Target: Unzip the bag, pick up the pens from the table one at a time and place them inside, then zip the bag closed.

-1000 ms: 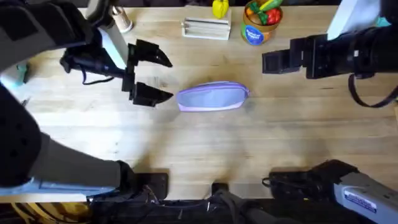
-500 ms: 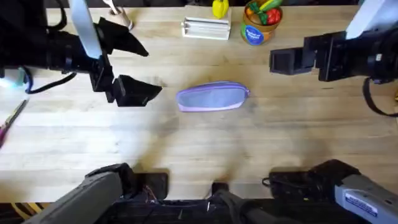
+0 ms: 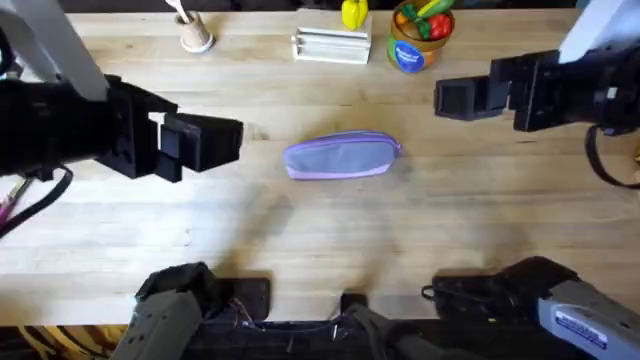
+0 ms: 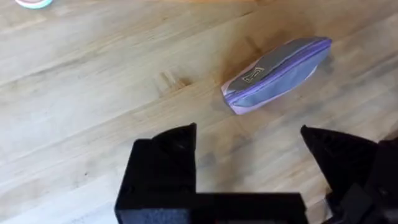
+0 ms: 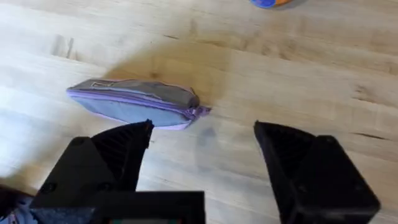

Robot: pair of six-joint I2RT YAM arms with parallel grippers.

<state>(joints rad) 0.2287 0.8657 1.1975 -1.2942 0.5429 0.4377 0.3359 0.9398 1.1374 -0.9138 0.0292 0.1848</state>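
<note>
The lavender bag [image 3: 342, 157] lies flat on the table [image 3: 320, 230] at the middle, its zipper looking closed. The same bag [image 4: 277, 74] lies ahead of my left fingers, and the bag [image 5: 134, 104] shows its zipper pull at one end in the right wrist view. My left gripper [image 3: 222, 140] hovers to the bag's left, open and empty [image 4: 249, 155]. My right gripper [image 3: 452, 97] hangs to the bag's upper right, also open with nothing between its fingers [image 5: 202, 149]. The pens are partly in view at the left edge.
Along the far edge stand a beige cup with white sticks [image 3: 195, 35], a white bundle of sticks [image 3: 330, 45], a yellow toy [image 3: 353, 13] and a brown tub of toy vegetables [image 3: 415, 35]. The arm bases fill the near edge.
My left arm has pulled back to the left and turned its gripper toward the bag. The right gripper shifted slightly right. The bag has not moved.
</note>
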